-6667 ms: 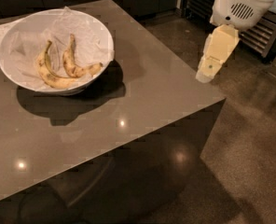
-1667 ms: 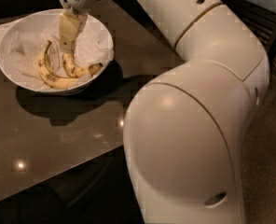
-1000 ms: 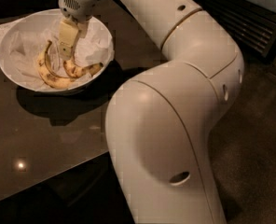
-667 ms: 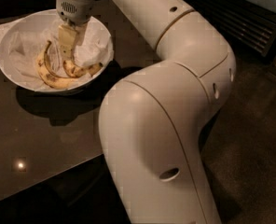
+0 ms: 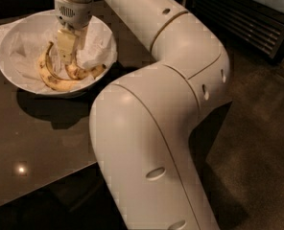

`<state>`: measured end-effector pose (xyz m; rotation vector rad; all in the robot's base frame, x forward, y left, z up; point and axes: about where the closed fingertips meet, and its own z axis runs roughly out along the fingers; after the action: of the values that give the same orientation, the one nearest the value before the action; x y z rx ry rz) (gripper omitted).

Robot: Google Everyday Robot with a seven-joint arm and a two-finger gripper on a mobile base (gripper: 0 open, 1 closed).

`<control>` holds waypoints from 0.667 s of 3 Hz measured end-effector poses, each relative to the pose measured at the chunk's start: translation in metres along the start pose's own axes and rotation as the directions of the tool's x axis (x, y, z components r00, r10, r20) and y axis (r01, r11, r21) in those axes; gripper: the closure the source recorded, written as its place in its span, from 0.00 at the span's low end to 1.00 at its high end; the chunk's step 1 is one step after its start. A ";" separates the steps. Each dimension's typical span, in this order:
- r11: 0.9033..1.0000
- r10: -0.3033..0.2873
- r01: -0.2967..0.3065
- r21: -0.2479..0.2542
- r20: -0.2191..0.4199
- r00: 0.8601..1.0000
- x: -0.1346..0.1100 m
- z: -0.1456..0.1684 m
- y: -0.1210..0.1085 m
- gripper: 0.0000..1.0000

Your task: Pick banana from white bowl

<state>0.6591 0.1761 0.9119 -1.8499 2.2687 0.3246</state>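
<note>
Hand [image 5: 66, 52] down in white bowl [image 5: 2, 47], by banana [image 5: 87, 73] at 4 o'clock; part open. Banana not lifted yet.

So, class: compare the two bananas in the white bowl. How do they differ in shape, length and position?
Shape: the hooked banana bends sharply; the crescent banana curves smoothly. Length: the crescent banana looks longer. Position: the tool hangs over the hooked banana, hiding part of it; the crescent banana lies uncovered beside it. Both are yellow, brown-speckled, on paper in the white bowl.
</note>
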 end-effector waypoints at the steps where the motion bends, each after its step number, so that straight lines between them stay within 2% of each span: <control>1: 1.000 0.010 -0.010 -0.011 -0.009 1.000 -0.002 0.008 -0.003 0.42; 2: 0.999 0.018 -0.018 -0.030 -0.002 1.000 -0.005 0.015 -0.006 0.42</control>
<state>0.6664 0.1834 0.8988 -1.8457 2.2952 0.3616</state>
